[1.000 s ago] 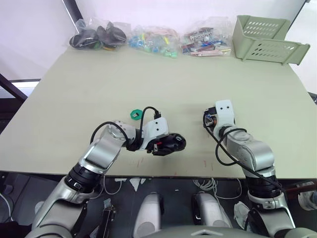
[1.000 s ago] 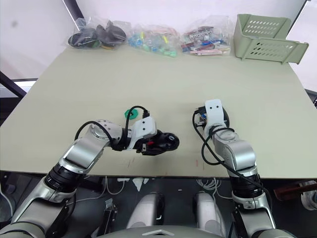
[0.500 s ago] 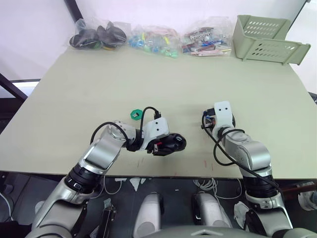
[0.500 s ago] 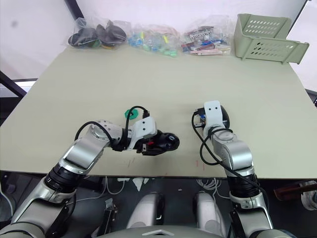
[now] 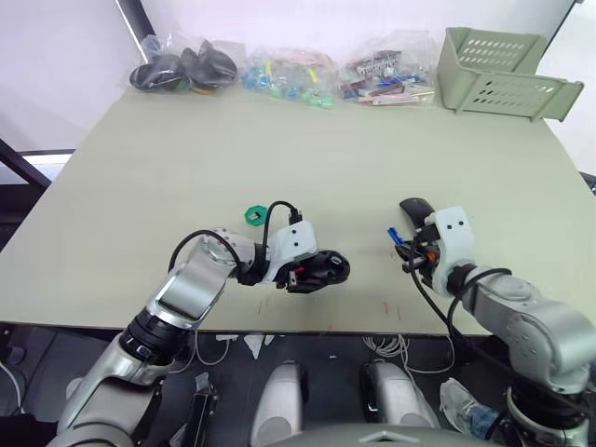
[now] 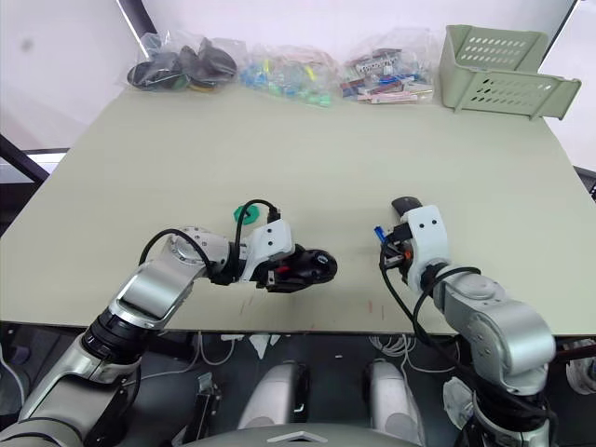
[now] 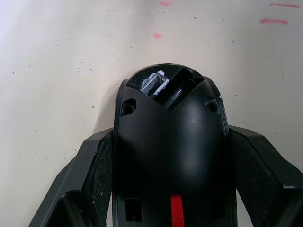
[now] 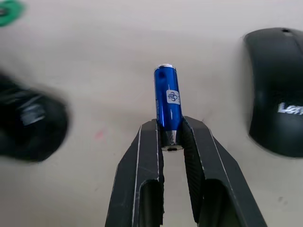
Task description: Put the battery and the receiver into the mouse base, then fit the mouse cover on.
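My left gripper (image 5: 310, 271) is shut on the black mouse base (image 5: 331, 268), holding it low over the table near the front edge. In the left wrist view the mouse base (image 7: 170, 156) sits between the fingers (image 7: 94, 175), open compartment facing up, a red part showing. A silvery piece (image 7: 154, 81) lies in a slot at its end; I cannot tell if it is the receiver. My right gripper (image 8: 169, 139) is shut on the blue battery (image 8: 168, 99), whose blue end points away. The glossy mouse cover (image 5: 416, 209) lies on the table just beyond the right gripper (image 5: 408, 249).
A green scalloped disc (image 5: 251, 215) lies behind the left gripper. Bags of parts (image 5: 279, 70) line the table's far edge, with a green basket (image 5: 503, 74) at the far right. The front table edge (image 5: 372, 328) runs close behind both wrists.
My right arm has pulled back and swung right, carrying the battery and uncovering the mouse cover. The left gripper and mouse base have stayed put.
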You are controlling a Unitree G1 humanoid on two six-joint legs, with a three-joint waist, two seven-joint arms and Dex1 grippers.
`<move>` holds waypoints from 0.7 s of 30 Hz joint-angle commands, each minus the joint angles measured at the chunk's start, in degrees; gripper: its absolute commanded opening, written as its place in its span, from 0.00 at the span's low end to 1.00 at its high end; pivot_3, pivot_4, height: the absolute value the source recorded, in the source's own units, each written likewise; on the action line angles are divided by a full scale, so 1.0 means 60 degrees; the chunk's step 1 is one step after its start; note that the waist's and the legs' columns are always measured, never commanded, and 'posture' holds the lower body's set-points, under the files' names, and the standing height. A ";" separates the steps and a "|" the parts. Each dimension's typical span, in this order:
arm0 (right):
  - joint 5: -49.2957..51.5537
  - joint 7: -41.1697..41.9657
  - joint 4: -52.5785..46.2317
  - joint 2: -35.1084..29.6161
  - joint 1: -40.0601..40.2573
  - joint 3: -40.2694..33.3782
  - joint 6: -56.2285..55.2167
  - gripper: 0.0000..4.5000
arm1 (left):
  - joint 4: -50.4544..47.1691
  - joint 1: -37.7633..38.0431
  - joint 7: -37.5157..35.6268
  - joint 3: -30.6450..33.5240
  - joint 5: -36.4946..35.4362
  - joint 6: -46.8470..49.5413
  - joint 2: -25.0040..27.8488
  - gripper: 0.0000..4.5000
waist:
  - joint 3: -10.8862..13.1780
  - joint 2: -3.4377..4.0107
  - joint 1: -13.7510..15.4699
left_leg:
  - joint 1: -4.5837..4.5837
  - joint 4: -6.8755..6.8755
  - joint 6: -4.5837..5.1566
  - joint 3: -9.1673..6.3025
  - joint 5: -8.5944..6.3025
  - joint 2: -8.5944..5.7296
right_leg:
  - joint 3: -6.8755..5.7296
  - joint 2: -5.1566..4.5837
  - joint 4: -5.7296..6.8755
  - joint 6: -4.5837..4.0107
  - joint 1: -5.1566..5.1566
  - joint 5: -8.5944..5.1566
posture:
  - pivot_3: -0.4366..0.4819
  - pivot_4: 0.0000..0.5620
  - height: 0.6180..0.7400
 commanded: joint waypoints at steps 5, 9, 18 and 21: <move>0.3473 -0.1425 0.0934 0.0838 -0.0335 -0.0228 0.0355 0.02 | 0.0384 -0.0059 -0.0333 -0.0598 0.0243 -0.0203 0.0175 0.68 | 0.0000 0.0001 -0.0017 | 0.0004 -0.0032 0.0000 -0.0011 0.0000 0.0001 | -0.0010 0.0010 -0.0022 -0.0001 -0.0001 -0.0001 | 0.48 0.27 1.00; 0.4455 -0.2899 0.1659 0.1353 -0.0679 -0.0086 0.0355 0.02 | 0.0487 -0.0121 -0.0389 -0.0685 0.0282 -0.0328 0.0222 0.68 | 0.0001 0.0003 -0.0001 | -0.0013 -0.0037 0.0000 -0.0009 0.0000 -0.0002 | -0.0010 0.0001 -0.0050 -0.0001 -0.0002 0.0000 | 0.48 0.27 1.00; 0.6701 -0.5146 0.3218 0.1285 -0.1808 0.0245 0.0355 0.02 | 0.0719 -0.0309 -0.0525 -0.0834 0.0386 -0.0601 0.0190 0.68 | -0.0003 0.0001 -0.0010 | -0.0016 -0.0077 0.0002 -0.0008 0.0001 -0.0011 | -0.0015 0.0003 -0.0097 0.0002 0.0003 0.0002 | 0.48 0.27 1.00; 0.7470 -0.5610 0.3629 0.1134 -0.2124 0.0436 0.0355 0.02 | 0.0747 -0.0371 -0.0537 -0.0864 0.0403 -0.0610 0.0142 0.68 | -0.0004 0.0001 -0.0001 | -0.0017 -0.0077 0.0002 -0.0004 0.0001 -0.0011 | -0.0012 0.0003 -0.0098 0.0002 0.0004 0.0002 | 0.48 0.27 1.00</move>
